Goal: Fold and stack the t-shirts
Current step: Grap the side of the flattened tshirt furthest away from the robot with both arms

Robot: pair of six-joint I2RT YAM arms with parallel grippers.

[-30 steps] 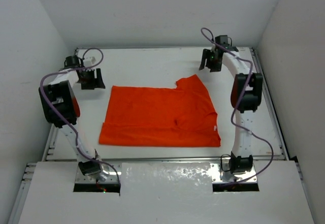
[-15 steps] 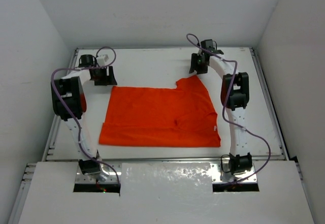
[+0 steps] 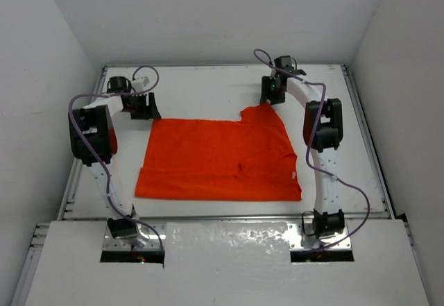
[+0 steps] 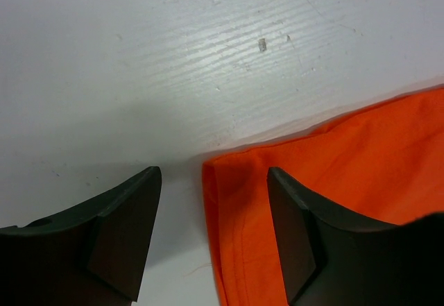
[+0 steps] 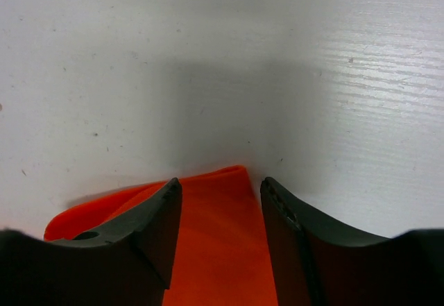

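The orange-red t-shirt (image 3: 218, 159) lies flat on the white table, folded into a rough rectangle with one sleeve sticking out at the far right. My left gripper (image 3: 143, 106) is open, low over the shirt's far left corner. In the left wrist view that corner (image 4: 232, 181) lies between the open jaws of the gripper (image 4: 213, 174). My right gripper (image 3: 272, 92) is open at the far sleeve tip. In the right wrist view the sleeve tip (image 5: 222, 236) lies between the jaws of the gripper (image 5: 219, 184). Neither gripper is shut on cloth.
White enclosure walls stand close on the left (image 3: 41, 77), back and right (image 3: 409, 77). A metal rail (image 3: 229, 217) runs along the table's near edge. Purple cables (image 3: 257, 55) loop off both arms.
Both arms have swung inward from the table's far corners to the shirt's far edge. The left came to the far left corner, the right to the sleeve tip. The shirt has not moved.
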